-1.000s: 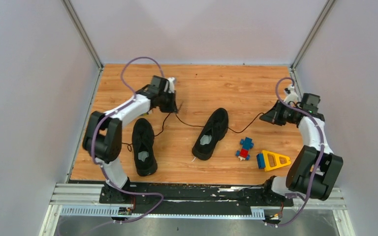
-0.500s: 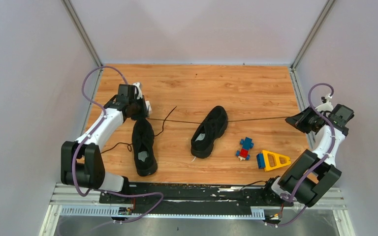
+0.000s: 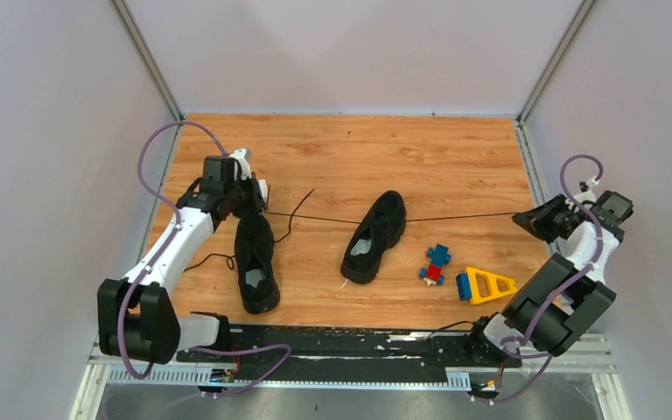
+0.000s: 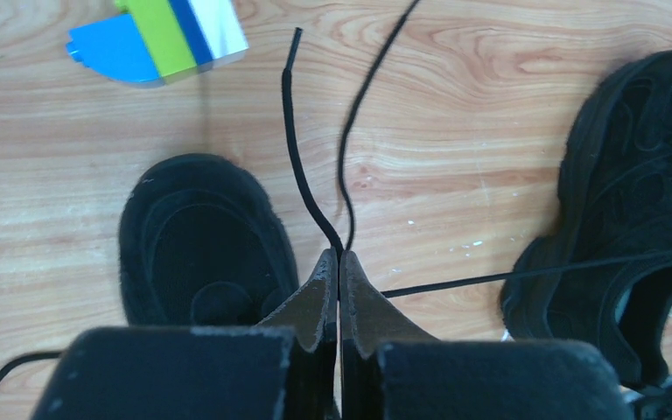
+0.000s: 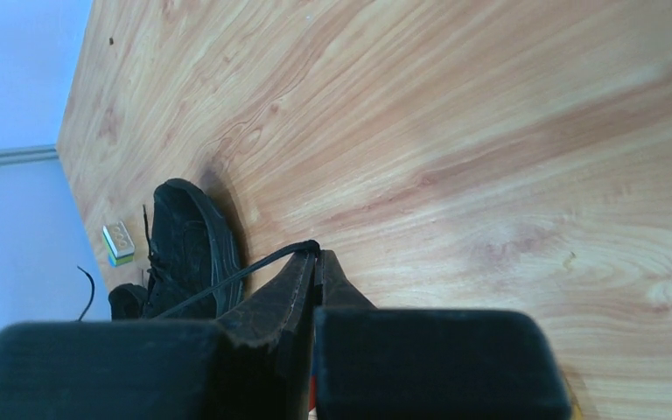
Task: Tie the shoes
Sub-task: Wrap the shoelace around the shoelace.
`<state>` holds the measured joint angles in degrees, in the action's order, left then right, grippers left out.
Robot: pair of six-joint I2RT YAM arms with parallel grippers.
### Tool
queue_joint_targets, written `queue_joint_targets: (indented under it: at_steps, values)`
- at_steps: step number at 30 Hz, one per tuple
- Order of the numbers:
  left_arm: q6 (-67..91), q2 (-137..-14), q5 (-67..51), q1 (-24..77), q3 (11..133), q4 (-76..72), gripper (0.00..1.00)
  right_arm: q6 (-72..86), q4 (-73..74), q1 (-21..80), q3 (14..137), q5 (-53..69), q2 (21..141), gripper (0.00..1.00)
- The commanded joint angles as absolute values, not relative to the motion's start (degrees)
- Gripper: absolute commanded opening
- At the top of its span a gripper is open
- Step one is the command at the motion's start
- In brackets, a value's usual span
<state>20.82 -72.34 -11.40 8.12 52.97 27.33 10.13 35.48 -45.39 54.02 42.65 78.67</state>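
The left gripper (image 3: 261, 202) is being kept fully closed, its jaws pinching a thin black lace (image 3: 324, 219). The right gripper (image 3: 525, 219) is likewise being kept closed on the far end of that lace. The lace is being held taut in a line through the centre shoe (image 3: 374, 236), which is lying tilted on the wooden surface (image 3: 359, 149), with one gripper well to each side of it. The second shoe (image 3: 255, 262) is lying left of the centre shoe, its toe just under the left gripper. A pale grey insole is being shown in each shoe's opening. A toy car (image 3: 436, 264) and a yellow triangular block (image 3: 485, 285) are lying right of the centre shoe. In the left wrist view the centre shoe is being cut off by the right edge, and whether a knot is formed cannot be told.
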Motion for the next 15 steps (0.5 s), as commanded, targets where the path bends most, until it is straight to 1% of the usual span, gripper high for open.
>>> queue_joint_targets:
  at_steps: [1,5,9,13,15]
  values:
    - [19.7,-74.8,-17.0,9.9,54.6,20.7,0.00,6.6,29.7,-40.7,54.6,47.1,77.0,0.00]
    - [17.7,-80.6,-25.4,15.9,60.0,16.3,0.00,1.8,29.3,-34.0,55.6,51.8,76.7,0.00]
    - [17.1,-86.9,-27.1,20.2,67.6,15.9,0.00,-8.8,32.0,-26.6,58.0,49.6,78.5,0.00]
    - [20.0,-93.8,-27.7,22.2,74.5,15.5,0.00,-18.7,32.4,-21.3,59.0,43.7,80.8,0.00]
    - [22.1,-96.3,-28.4,22.9,77.3,15.1,0.00,-23.1,33.2,-19.1,60.3,40.0,82.4,0.08]
